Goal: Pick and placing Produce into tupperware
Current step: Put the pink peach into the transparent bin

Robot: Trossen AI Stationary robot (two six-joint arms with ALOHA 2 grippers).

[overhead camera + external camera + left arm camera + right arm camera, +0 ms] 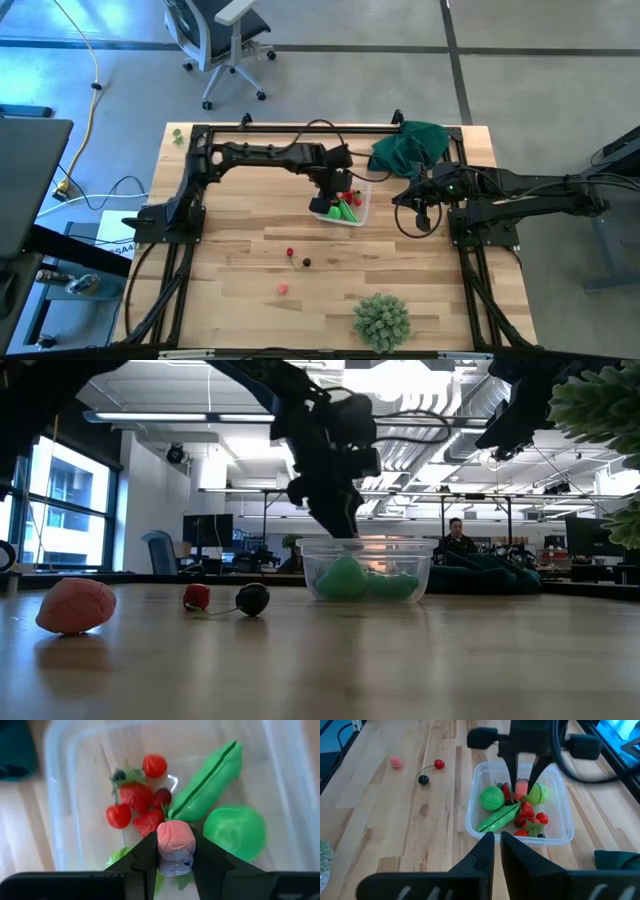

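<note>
The clear tupperware (475,820) stands mid-table and holds red strawberry-like pieces (135,795), a green pod (210,785) and a round green piece (235,830). My left gripper (175,842) hangs over its inside, shut on a pink produce piece (521,787). More produce lies loose on the wood toward the near edge: a red berry (290,252), a dark berry (307,262) and a pink piece (283,289). My right gripper (495,842) waits shut to the right of the tupperware, holding nothing. My left gripper pinches the pink piece by two opposite sides (162,842) between its fingertips (147,852). The fingers come steeply from above, slanting down into the tupperware's opening. The piece is held off the table, over the produce lying in the tupperware.
A dark green cloth (410,145) lies at the far right corner. A pale-green spiky ball (381,320) sits near the front edge. Bare wood stretches across the table's near left (230,290). A black frame (190,190) runs along the sides.
</note>
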